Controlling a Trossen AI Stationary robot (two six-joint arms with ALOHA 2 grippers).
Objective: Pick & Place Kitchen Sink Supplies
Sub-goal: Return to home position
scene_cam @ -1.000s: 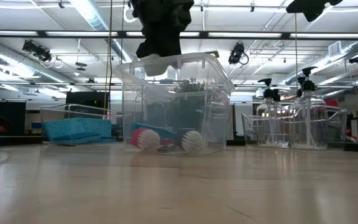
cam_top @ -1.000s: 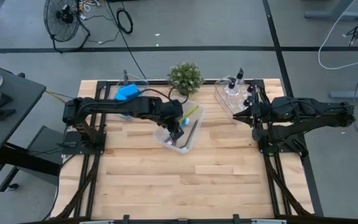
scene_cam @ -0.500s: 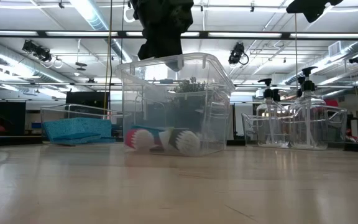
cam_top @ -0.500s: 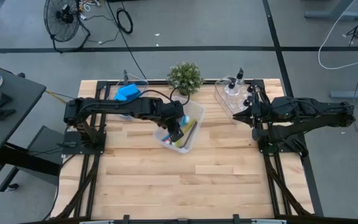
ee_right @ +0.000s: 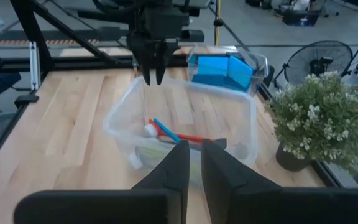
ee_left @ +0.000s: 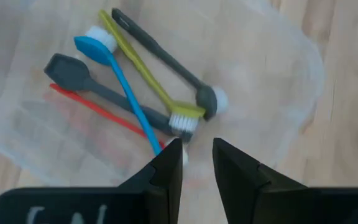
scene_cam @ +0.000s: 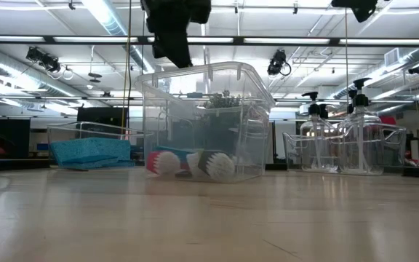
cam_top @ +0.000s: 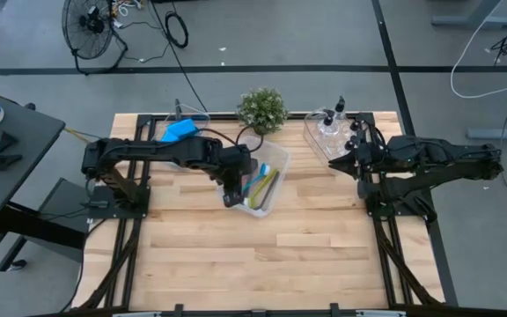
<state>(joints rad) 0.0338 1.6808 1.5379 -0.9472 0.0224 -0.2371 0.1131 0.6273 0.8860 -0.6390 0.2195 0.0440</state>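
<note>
Step in hand, as judged: sorting looks complete and the arms are returning to home. No supplies lie loose on the desk (cam_top: 262,255).

Left bin (cam_top: 202,117): blue sponges (cam_top: 181,130) stacked inside, at the far left of the desk.

Left gripper (cam_top: 230,195): hangs above the near left rim of the middle bin (cam_top: 280,154), clear of the contents. Its fingers (ee_left: 169,165) stand a narrow gap apart with nothing between them.

Middle bin: four brushes and a grey spatula lie crossed on the floor, the brushes yellow-green (ee_left: 145,78), blue (ee_left: 126,87), red (ee_left: 98,109) and grey (ee_left: 160,59).

Potted plant (cam_top: 262,109): just behind the middle bin, not part of the job.

Right bin (cam_top: 315,132): clear pump bottles (cam_top: 337,123) stand upright inside, at the far right.

Right gripper (cam_top: 334,165): waits near the right bin, above the desk. Its fingers are all but together and empty.

Next move, as judged: lift the left arm clear of the bin wall before it retracts, so the rim is not caught and tipped.
</note>
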